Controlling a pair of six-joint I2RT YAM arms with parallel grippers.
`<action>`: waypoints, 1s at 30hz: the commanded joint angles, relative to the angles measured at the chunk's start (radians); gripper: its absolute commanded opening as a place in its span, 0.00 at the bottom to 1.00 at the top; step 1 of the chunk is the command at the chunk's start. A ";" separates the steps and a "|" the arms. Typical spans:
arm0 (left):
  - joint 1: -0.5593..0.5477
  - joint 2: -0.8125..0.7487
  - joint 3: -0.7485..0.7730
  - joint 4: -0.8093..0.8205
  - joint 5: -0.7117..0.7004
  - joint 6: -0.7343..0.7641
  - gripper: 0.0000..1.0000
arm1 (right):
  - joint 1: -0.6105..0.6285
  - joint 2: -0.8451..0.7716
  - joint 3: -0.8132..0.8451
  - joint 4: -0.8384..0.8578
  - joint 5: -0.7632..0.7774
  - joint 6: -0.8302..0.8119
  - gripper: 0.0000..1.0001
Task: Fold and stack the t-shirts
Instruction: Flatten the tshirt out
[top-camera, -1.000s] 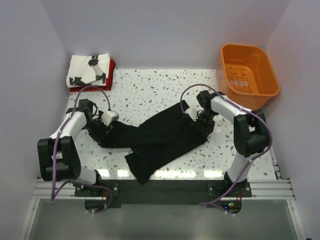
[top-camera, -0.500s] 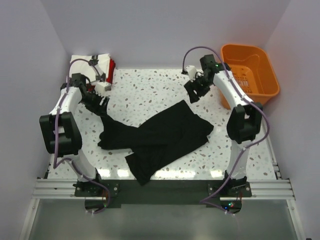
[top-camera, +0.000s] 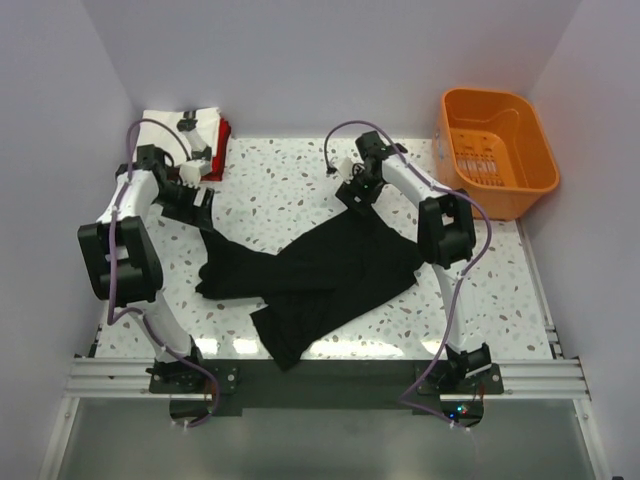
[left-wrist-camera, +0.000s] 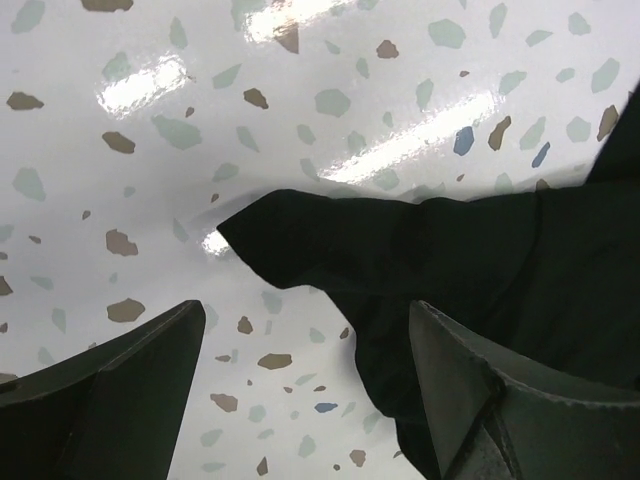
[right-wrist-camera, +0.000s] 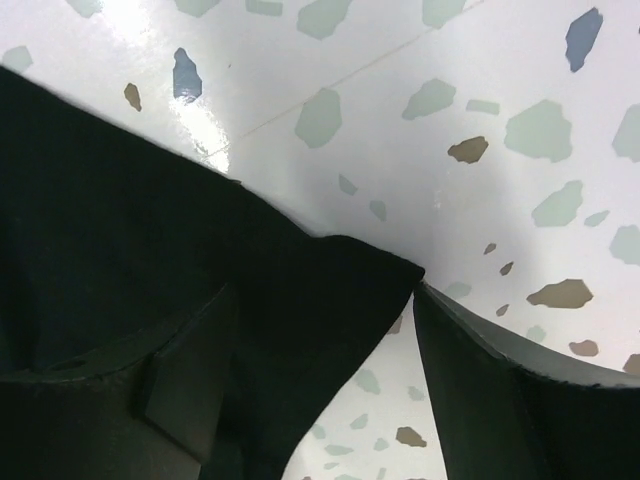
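The large black t-shirt (top-camera: 320, 270) lies rumpled across the middle of the table. My left gripper (top-camera: 196, 207) hovers open at its far left corner; in the left wrist view the black t-shirt (left-wrist-camera: 450, 260) shows a pointed tip just ahead of the left gripper (left-wrist-camera: 305, 335). My right gripper (top-camera: 355, 192) stands open at the far right corner. In the right wrist view a corner of the black t-shirt (right-wrist-camera: 120, 200) lies between the fingers of the right gripper (right-wrist-camera: 320, 300). A folded white t-shirt (top-camera: 160, 125) rests on a red one (top-camera: 223, 135) at the back left.
An orange plastic basket (top-camera: 495, 150) stands at the back right corner, just right of the right arm. The speckled table (top-camera: 280, 180) shows bare behind the black shirt. Walls close in the back and both sides.
Both grippers have opened and let go of the black shirt. They lifted away toward the back, then the right one came down at the shirt's far right corner. The shirt lies still.
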 joint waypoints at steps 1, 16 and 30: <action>0.011 0.010 0.026 0.008 -0.040 -0.062 0.88 | -0.006 -0.017 -0.017 0.042 0.020 -0.111 0.73; 0.011 0.168 0.081 0.065 0.077 -0.191 0.83 | -0.012 -0.038 -0.109 -0.027 0.060 -0.199 0.32; 0.012 0.200 0.208 0.069 0.141 -0.196 0.01 | -0.067 -0.156 -0.136 -0.074 0.012 -0.003 0.00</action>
